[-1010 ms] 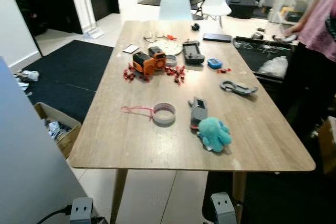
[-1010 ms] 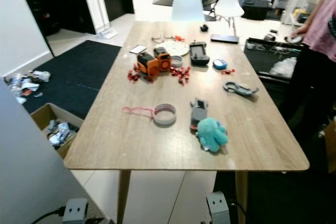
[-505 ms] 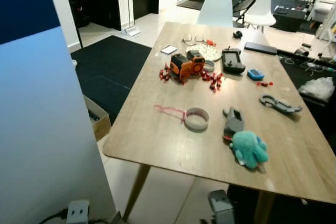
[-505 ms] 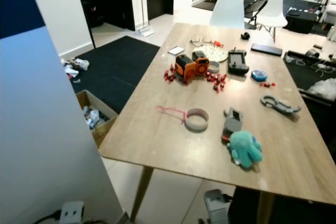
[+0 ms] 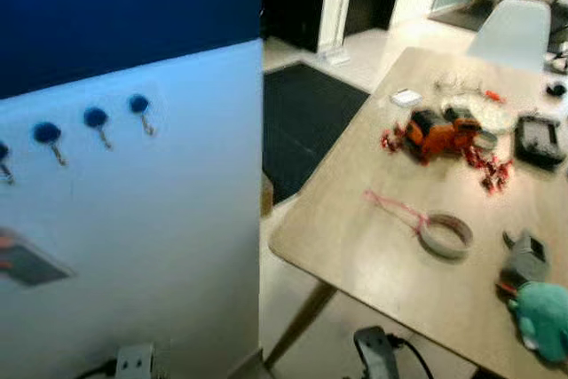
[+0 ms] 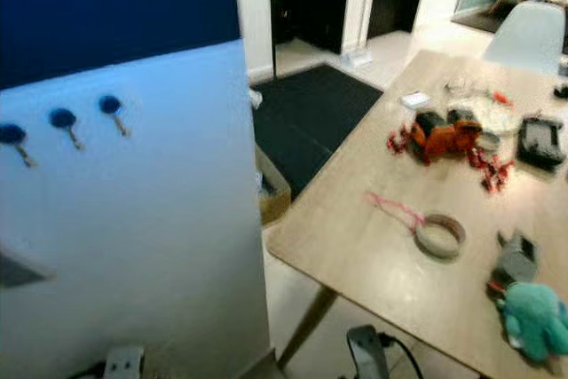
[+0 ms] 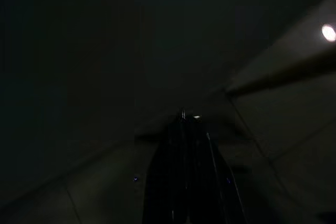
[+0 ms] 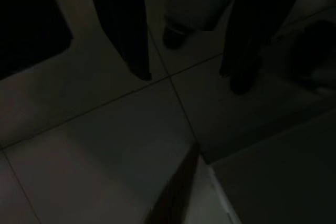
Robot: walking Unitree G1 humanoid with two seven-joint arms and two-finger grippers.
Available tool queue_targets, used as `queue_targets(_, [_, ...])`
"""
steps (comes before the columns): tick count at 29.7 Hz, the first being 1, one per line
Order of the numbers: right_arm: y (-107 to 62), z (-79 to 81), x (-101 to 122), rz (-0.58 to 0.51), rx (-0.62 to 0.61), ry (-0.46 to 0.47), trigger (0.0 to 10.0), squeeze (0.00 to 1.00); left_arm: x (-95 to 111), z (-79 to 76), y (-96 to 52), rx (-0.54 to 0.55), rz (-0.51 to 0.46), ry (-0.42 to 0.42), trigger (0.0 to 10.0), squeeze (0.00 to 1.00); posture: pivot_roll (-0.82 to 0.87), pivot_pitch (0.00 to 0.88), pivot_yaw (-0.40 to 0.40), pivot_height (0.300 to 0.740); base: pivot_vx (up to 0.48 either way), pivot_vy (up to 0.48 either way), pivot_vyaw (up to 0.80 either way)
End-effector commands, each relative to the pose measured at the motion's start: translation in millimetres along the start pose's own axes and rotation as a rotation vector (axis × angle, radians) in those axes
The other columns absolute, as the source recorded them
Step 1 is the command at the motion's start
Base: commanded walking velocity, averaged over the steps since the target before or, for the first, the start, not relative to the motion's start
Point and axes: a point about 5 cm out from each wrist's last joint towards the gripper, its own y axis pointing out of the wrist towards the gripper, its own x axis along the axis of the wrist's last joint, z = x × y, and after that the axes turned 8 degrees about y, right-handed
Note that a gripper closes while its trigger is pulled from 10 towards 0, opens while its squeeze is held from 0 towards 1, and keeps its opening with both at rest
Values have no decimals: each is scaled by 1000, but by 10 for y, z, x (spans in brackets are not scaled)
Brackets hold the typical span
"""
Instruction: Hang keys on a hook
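A row of several blue-knobbed hooks point(image 5: 95, 119) sits on a light blue panel point(image 5: 160, 246) at my left, under a dark blue band. Nothing hangs on the hooks I can see. In the dark left wrist view, my left gripper point(image 7: 184, 121) hangs low over the tiled floor, its fingers pressed together. There is a small glint at their tips, and I cannot tell what it is. In the right wrist view, my right gripper point(image 8: 189, 74) hangs over the floor tiles, its fingers point(image 8: 134, 51) wide apart and holding nothing. No keys can be made out.
The wooden table point(image 5: 373, 246) stands to my right. On it are an orange toy point(image 5: 435, 133), a tape roll point(image 5: 445, 234) with a pink cord, a grey device point(image 5: 525, 259) and a teal plush point(image 5: 541, 319). A black rug point(image 5: 306, 122) and a cardboard box point(image 6: 271, 193) lie between panel and table.
The camera has swung left: the blue panel with its hooks has come into view, the table has slid to the right, and the person is out of the picture.
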Motion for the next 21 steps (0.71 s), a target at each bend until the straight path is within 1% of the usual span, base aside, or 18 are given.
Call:
queue_targets(1, [-18,-19,-48,14,-4,-4,10000,0,-22,5,-12,-5,9,12,10000,0,85,26,-37,740,0,0,800])
queue_targets(21, [-16,-2,-58,17,-3,-5,10000,0,-44,-16,-23,-30,15,31,10000,0,87,28,-33,740,0,0,800])
